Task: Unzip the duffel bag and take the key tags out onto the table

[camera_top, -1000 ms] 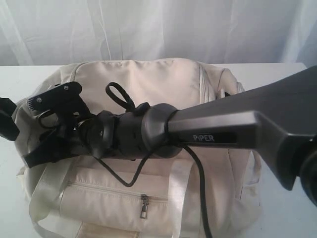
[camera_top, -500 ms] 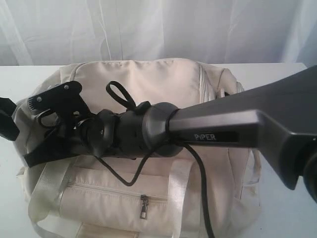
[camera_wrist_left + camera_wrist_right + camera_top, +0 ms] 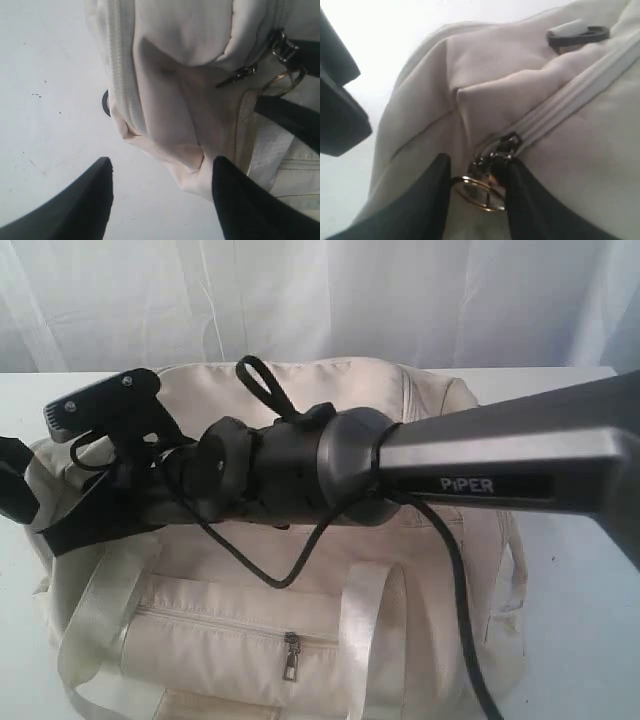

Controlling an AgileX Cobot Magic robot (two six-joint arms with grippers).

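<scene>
A: The right claw (image 3: 477, 160) pinches the ring (image 3: 480, 197) on the zip pull (image 3: 507, 142) at the bag's (image 3: 300, 400) left end. The left claw (image 3: 162, 160) stands spread about that end's corner, gripping nothing.
B: How far along is the task?
A: Barely begun, by the look of it. The zip runs shut from the pull, and no tags lie on the table (image 3: 575, 660).
B: And the bag?
A: Mid-table, short of the back edge.
B: What can't be seen?
A: The arm covers most of the bag's top, the tags are presumably inside, and the table's front edge is cut off.
</scene>
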